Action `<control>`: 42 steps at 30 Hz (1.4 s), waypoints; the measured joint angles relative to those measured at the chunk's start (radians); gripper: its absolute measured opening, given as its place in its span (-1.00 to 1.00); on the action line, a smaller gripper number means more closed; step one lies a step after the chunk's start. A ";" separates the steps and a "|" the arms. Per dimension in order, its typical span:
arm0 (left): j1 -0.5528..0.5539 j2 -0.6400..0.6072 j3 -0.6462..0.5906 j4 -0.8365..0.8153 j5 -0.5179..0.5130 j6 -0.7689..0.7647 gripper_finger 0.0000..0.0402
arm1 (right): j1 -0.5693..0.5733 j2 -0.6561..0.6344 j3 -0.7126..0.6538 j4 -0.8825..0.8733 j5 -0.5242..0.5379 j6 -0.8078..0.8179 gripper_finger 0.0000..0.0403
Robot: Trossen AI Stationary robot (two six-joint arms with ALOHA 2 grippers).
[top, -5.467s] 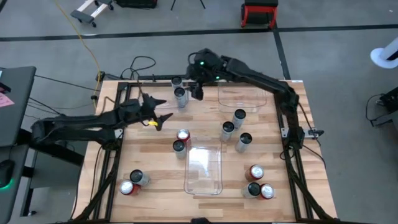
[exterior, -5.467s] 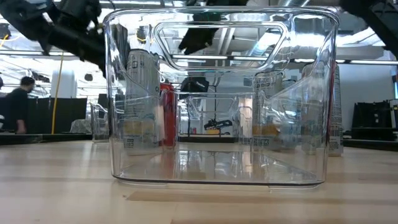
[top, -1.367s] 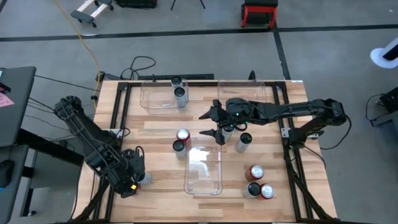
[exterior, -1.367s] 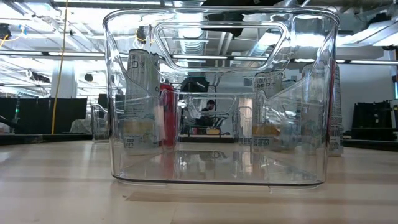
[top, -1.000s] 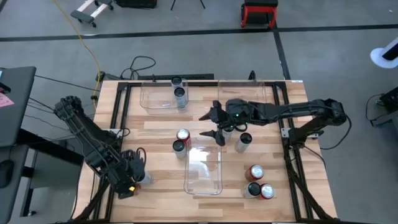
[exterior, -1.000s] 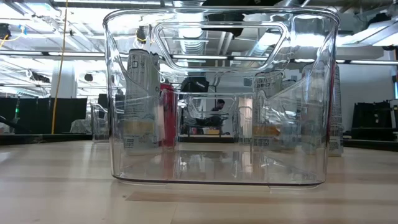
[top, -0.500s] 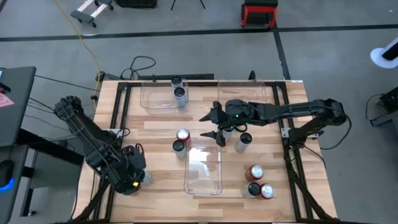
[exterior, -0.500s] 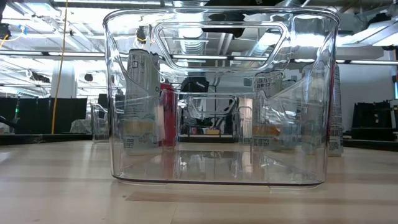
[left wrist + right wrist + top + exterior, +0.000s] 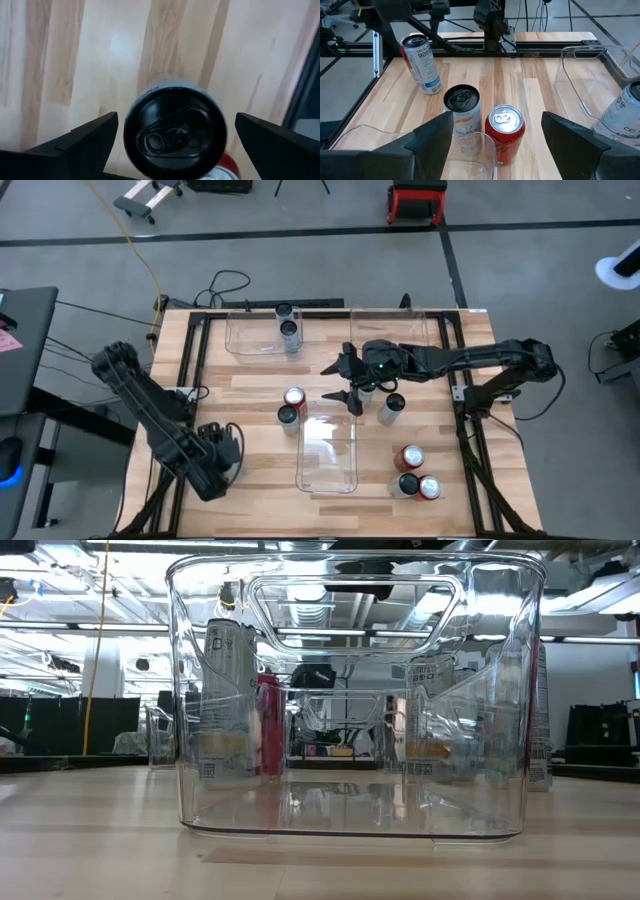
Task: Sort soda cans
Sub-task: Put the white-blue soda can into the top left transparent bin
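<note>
Item: soda cans, twelve or so, scattered around the central clear bin (image 9: 328, 452).

Left gripper (image 9: 172, 132): left of the bin, jaws spread wide, straddling a dark-topped can (image 9: 174, 134), apparently ready to grasp.

Right gripper (image 9: 343, 382): just beyond the bin, jaws wide and empty, facing the red can (image 9: 504, 132) and silver can (image 9: 463, 120), seemingly waiting.

You are looking at a wooden table (image 9: 250, 395) carrying three clear bins: one at lower centre (image 9: 327, 452), two along the upper edge (image 9: 255, 335) (image 9: 395, 330). Soda cans (image 9: 291, 406) are standing scattered around them.
</note>
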 joint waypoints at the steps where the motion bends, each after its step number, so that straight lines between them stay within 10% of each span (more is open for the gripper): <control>1: 0.000 0.008 0.000 -0.006 0.001 0.001 0.99 | 0.000 0.000 0.000 0.000 0.000 0.001 0.60; 8: 0.000 0.016 0.000 -0.052 -0.037 -0.010 0.88 | 0.000 0.000 0.000 0.000 0.000 0.005 0.60; 15: 0.014 0.014 0.000 -0.063 -0.051 -0.020 0.26 | 0.000 0.000 0.000 0.000 0.023 0.009 0.60; 27: 0.159 -0.087 0.000 -0.168 -0.158 -0.041 0.25 | 0.017 0.000 0.001 -0.064 0.027 0.066 0.60; 42: 0.835 -0.396 0.020 -0.210 -0.219 0.471 0.25 | 0.063 0.000 0.001 -0.062 0.027 0.068 0.60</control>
